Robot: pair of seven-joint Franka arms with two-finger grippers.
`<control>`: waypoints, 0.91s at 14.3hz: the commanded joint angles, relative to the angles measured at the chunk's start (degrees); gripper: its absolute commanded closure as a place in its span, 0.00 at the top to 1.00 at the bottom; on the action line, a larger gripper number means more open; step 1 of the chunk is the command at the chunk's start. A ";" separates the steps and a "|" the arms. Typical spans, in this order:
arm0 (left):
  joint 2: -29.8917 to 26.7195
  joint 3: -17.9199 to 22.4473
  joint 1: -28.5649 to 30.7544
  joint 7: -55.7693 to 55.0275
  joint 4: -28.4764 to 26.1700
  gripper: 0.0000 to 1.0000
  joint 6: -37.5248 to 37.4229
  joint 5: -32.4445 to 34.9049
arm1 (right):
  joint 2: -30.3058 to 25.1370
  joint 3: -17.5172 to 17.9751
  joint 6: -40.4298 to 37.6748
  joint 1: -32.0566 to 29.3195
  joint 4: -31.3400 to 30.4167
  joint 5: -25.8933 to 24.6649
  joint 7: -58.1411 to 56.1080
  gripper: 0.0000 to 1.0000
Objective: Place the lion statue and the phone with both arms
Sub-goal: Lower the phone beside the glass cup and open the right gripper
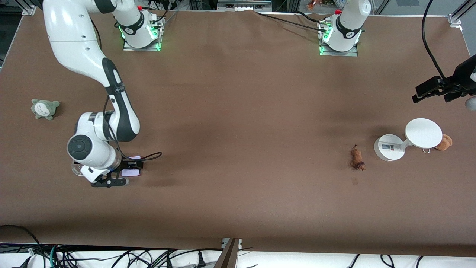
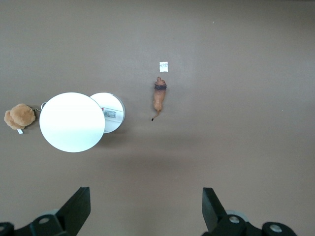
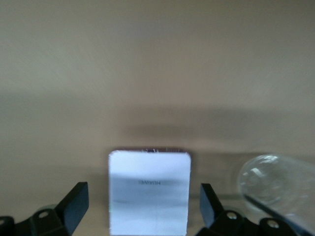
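Note:
The phone (image 1: 132, 172), a flat pale lavender-white rectangle, lies on the brown table toward the right arm's end. My right gripper (image 1: 127, 172) is low around it and open. In the right wrist view the phone (image 3: 149, 191) sits between the two black fingers (image 3: 76, 204) with a gap on each side. The lion statue (image 1: 357, 159), small and orange-brown, lies on the table toward the left arm's end. My left gripper (image 1: 431, 95) hangs high over that end, open and empty. The left wrist view looks down on the lion statue (image 2: 158, 97), well clear of my left gripper (image 2: 145, 209).
A clear cup (image 1: 77, 169) stands right beside the right gripper, also seen as the cup (image 3: 275, 184). A white round-topped stand (image 1: 423, 133) and a tan plush toy (image 1: 444, 142) sit beside the lion. A grey-green plush toy (image 1: 45, 108) lies at the right arm's end.

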 commanded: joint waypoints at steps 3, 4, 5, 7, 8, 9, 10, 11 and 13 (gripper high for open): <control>-0.11 -0.54 0.23 -0.71 -0.18 1.00 -1.97 1.23 | -12.01 0.26 -15.37 -0.03 2.93 -0.86 -0.72 1.00; 0.07 -0.45 0.23 -0.79 0.17 1.00 -1.97 1.15 | -13.94 0.17 -20.03 -0.03 4.34 -0.78 -0.55 1.00; 0.07 -0.36 0.23 -0.79 0.61 1.00 -2.06 1.15 | -15.79 0.08 -24.69 -0.11 5.40 -0.77 -0.46 1.00; 0.24 -0.27 0.23 -0.79 1.23 1.00 -2.06 1.23 | -19.92 -0.35 -31.99 -0.20 7.07 -0.60 0.15 1.00; 0.24 -0.19 0.23 -0.71 1.23 1.00 -2.75 1.32 | -20.90 -1.05 -35.25 -0.20 8.30 -0.60 0.16 1.00; 0.24 -0.18 0.23 -0.71 1.23 1.00 -4.33 1.32 | -21.51 -1.67 -39.28 -0.20 9.70 -0.60 0.16 1.00; 0.24 -0.18 0.23 -0.71 1.23 1.00 -4.78 1.32 | -22.39 -1.68 -43.85 -0.20 11.37 -0.60 0.33 1.00; 0.24 -0.18 0.23 -0.79 1.32 1.00 -4.69 1.32 | -22.83 -1.33 -46.59 -0.12 12.69 -0.69 0.33 1.00; 0.77 -0.27 0.14 -0.88 2.02 1.00 -4.61 1.32 | -24.68 -0.89 -47.59 -0.11 12.36 -0.86 0.33 1.00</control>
